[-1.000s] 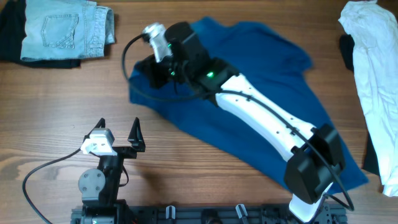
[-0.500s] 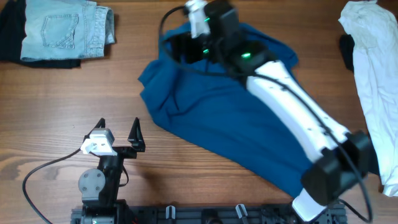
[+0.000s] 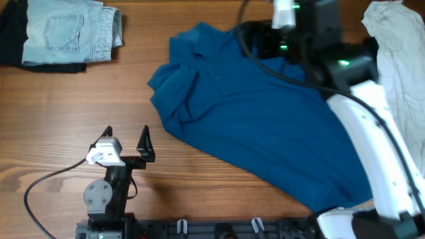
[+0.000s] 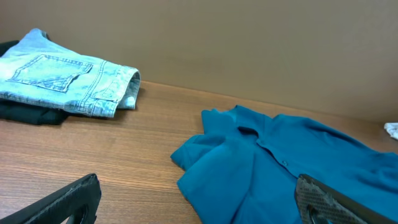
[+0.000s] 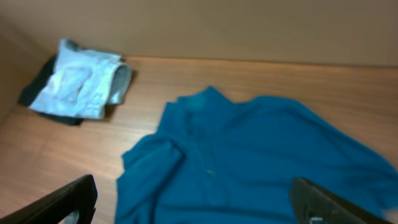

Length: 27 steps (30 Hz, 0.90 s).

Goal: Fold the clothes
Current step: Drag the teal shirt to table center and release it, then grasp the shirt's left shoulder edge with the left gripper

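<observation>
**Right arm swings away, top lies spread out**

The right arm (image 3: 372, 126) has swung to the right since half a second ago. Its head has gone from above the collar (image 3: 199, 36) to the far right part of the scene, and the top (image 3: 265, 126) now shows more of its far edge. The left arm has not moved.

The right pincer (image 5: 193, 186) is spread wide. In its own blurred view the two dark fingers (image 5: 62, 202) stand at the lower corners, with nothing between them but the cloth farther off.

The left pincer (image 3: 126, 138) hovers near left, well above the bare surface (image 3: 66, 106), jaws wide and holding nothing. It is just left of the top and not touching it.

The top lies in the middle of the surface, running slantwise from the collar at far centre-left to its hem at near right. The right arm crosses over its right part.

- The collar is open, and a short line of buttons runs down from it.
- The left sleeve (image 3: 174, 89) is bunched into folds at the left edge.
- The body is fairly flat, with a few soft creases.

At far left a folded denim piece (image 3: 66, 30) rests on a dark cloth (image 3: 10, 33), well apart from the top. A white garment (image 3: 398, 86) lies crumpled along the right edge.
</observation>
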### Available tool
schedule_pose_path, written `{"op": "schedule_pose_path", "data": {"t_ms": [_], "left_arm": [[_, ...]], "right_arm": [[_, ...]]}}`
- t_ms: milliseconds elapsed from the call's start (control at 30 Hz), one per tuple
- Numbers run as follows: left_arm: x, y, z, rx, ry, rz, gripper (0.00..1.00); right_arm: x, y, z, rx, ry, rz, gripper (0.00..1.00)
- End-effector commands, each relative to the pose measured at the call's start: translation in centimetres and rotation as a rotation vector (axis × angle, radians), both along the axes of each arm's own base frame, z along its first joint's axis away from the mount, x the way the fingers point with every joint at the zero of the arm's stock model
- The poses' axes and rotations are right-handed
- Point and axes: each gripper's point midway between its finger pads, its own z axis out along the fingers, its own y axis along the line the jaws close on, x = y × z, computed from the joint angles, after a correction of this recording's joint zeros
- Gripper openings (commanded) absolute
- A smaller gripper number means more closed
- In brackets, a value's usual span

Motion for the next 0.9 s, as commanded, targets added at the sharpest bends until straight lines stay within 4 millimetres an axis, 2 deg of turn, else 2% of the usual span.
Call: {"op": "schedule_pose_path", "data": {"t_ms": [0, 133, 233, 300, 367, 433, 533, 667, 767, 867], "left_arm": [[0.0, -0.1, -0.2, -0.005, 0.001, -0.001, 1.00], [0.0, -0.1, -0.2, -0.005, 0.001, -0.001, 1.00], [0.0, -0.1, -0.1, -0.006, 0.001, -0.002, 1.00], [0.0, -0.3, -0.1, -0.006, 0.000, -0.012, 1.00], [0.0, -0.3, 0.3, -0.006, -0.016, -0.013, 1.00], [-0.1, -1.2, 0.8, -0.016, -0.035, -0.063, 1.00], [-0.5, -2.9, 2.8, -0.015, -0.119, -0.169, 1.00], [-0.9, -3.2, 5.5, -0.142, -0.195, -0.193, 1.00], [-1.3, -3.7, 7.3, -0.153, -0.220, -0.227, 1.00], [-1.5, -4.4, 10.3, -0.149, -0.219, -0.265, 1.00]], "right_arm": [[-1.5, -2.0, 1.8, -0.068, -0.038, -0.039, 1.00], [-1.4, -3.8, 0.8, -0.154, -0.022, -0.106, 1.00], [-1.0, -5.0, 1.0, -0.189, -0.039, -0.164, 1.00], [-0.5, -5.6, 1.4, -0.183, -0.056, -0.190, 1.00], [-0.1, -6.9, 1.7, -0.146, -0.054, -0.248, 1.00], [0.3, -8.3, 1.7, -0.091, -0.032, -0.303, 1.00], [0.4, -10.0, 1.4, -0.054, -0.004, -0.315, 1.00], [0.6, -12.4, 1.1, -0.056, 0.007, -0.369, 1.00], [0.9, -12.9, 1.4, -0.049, -0.003, -0.383, 1.00], [1.0, -12.8, 1.6, -0.046, -0.014, -0.383, 1.00]]}}
